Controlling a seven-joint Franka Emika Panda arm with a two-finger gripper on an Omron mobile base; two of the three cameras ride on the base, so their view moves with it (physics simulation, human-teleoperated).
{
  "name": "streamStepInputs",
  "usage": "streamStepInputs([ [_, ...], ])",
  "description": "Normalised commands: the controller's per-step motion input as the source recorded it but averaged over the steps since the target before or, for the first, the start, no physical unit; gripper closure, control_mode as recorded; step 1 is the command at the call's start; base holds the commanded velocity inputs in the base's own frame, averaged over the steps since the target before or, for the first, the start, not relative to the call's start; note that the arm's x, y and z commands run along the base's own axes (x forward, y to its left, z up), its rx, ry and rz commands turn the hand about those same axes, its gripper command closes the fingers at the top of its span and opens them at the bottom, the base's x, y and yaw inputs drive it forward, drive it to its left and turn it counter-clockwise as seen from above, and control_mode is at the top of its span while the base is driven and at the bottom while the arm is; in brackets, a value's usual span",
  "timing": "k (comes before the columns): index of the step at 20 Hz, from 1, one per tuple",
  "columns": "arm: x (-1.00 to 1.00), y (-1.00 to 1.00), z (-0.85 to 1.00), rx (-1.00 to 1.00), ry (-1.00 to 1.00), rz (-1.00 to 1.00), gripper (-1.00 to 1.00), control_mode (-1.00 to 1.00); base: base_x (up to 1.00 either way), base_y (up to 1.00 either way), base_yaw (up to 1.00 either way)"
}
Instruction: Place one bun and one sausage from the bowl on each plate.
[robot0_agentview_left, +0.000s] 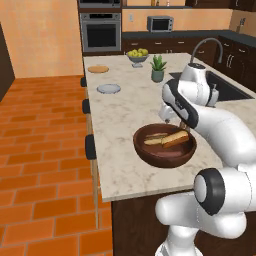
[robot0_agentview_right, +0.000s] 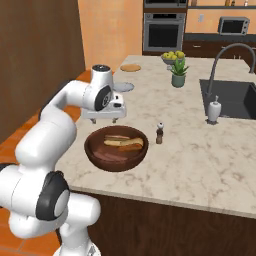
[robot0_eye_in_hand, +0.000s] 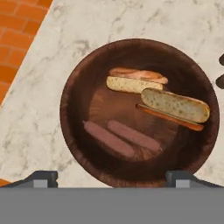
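Two sausages (robot0_eye_in_hand: 120, 138) lay side by side in the dark wooden bowl (robot0_eye_in_hand: 72, 105) near the counter's front edge, two buns (robot0_eye_in_hand: 175, 105) just past them. Above it hung the gripper (robot0_eye_in_hand: 111, 177), jaws spread wide, holding nothing. Both plates (robot0_agentview_left: 108, 88) sat far down the island.

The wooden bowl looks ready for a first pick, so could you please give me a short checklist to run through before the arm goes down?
1. Tool open: ok, the fingertips stand wide apart.
2. Tool above the bowl: ok in the hand view.
3. Contents: ok, two buns and two loose sausages lie inside.
4. Loose sausages free to pick: ok, side by side, apart from the buns.
5. Wooden plate and grey plate bare: ok.
6. Pepper grinder clear of the bowl: ok, beside it.
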Motion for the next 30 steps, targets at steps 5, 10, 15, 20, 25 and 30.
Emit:
streamStepInputs([
  [5,0.12,-0.08,-0.39,-0.21,0.06,0.31,-1.00,-1.00,0.00,0.00,0.00],
  [10,0.00,-0.13,-0.64,-0.21,0.15,0.20,-1.00,-1.00,0.00,0.00,0.00],
  [15,0.13,-0.52,-0.68,-0.13,0.00,0.28,-1.00,-1.00,0.00,0.00,0.00],
  [20,0.21,-0.38,-0.55,-0.16,0.02,0.30,-1.00,-1.00,0.00,0.00,0.00],
  [25,0.52,-0.09,-0.44,-0.03,0.02,0.16,-1.00,-1.00,0.00,0.00,0.00],
  [30,0.52,-0.01,-0.12,0.00,0.00,0.09,-1.00,-1.00,0.00,0.00,0.00],
])
